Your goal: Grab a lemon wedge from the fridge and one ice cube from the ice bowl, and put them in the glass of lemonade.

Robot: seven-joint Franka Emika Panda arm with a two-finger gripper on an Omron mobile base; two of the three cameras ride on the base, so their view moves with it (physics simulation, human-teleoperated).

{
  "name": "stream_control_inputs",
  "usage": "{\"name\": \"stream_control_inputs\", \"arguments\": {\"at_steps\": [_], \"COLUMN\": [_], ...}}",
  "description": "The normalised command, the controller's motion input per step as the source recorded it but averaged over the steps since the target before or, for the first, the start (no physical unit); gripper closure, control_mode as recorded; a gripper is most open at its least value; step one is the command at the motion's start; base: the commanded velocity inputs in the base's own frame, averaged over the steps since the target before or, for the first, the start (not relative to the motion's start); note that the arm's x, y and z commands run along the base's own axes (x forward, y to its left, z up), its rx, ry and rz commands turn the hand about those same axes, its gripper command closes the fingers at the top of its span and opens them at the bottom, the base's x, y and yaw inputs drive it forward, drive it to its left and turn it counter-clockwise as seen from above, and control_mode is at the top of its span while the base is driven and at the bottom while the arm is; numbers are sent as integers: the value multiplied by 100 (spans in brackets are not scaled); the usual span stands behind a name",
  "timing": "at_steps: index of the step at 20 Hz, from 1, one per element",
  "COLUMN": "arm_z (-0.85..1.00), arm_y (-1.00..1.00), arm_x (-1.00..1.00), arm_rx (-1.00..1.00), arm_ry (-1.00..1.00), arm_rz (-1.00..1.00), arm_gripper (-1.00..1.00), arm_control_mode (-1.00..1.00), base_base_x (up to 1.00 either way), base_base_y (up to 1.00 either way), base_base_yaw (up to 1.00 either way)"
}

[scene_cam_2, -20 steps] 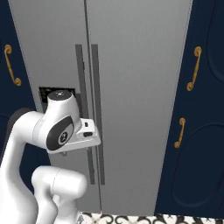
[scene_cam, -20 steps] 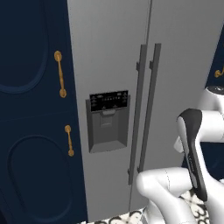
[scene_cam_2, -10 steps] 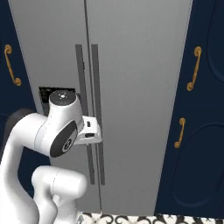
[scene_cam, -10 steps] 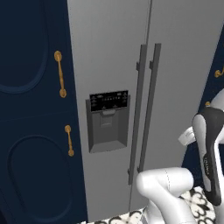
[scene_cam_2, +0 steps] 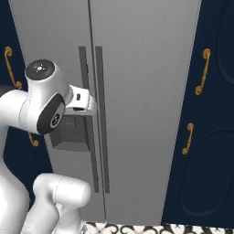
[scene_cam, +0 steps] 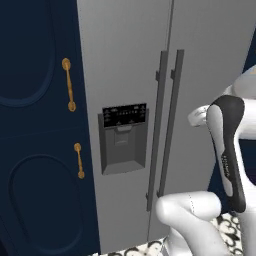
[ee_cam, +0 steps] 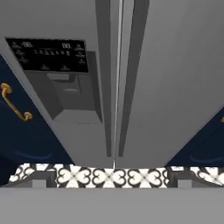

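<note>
Clearly the fridge [scene_cam: 150, 100] stands shut straight ahead, both doors closed; the pincer is spread wide, holding nothing; the step is opening a door, so line up squarely on one long dark handle [ee_cam: 133, 78], close firmly around it, then pull along the hinge's arc.

Arm [scene_cam: 227, 150]: swinging to the left in the left base view, its dark stripe now turning to face the camera.
Wrist [scene_cam_2: 80, 100]: lifting higher and reaching closer to the 2 dark fridge handles [scene_cam_2: 93, 119].
</note>
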Motion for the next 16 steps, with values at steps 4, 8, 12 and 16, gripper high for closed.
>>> {"name": "stream_control_inputs", "arguments": {"at_steps": [4,8,12,16], "arm_z": [13,-50,-53,-27], "arm_y": [34,-6,-7,-33], "arm_x": [100,100,100,94], "arm_rx": [-7,6,7,5], "arm_ry": [1,6,-1,-4], "arm_rz": [-12,0,0,-3], "arm_gripper": [-100,-100,-100,-100], "arm_control_mode": [-100,-100,-100,-100], "base_base_x": [0,0,0,0], "base_base_y": [0,0,0,0], "base_base_yaw": [0,0,0,0]}}
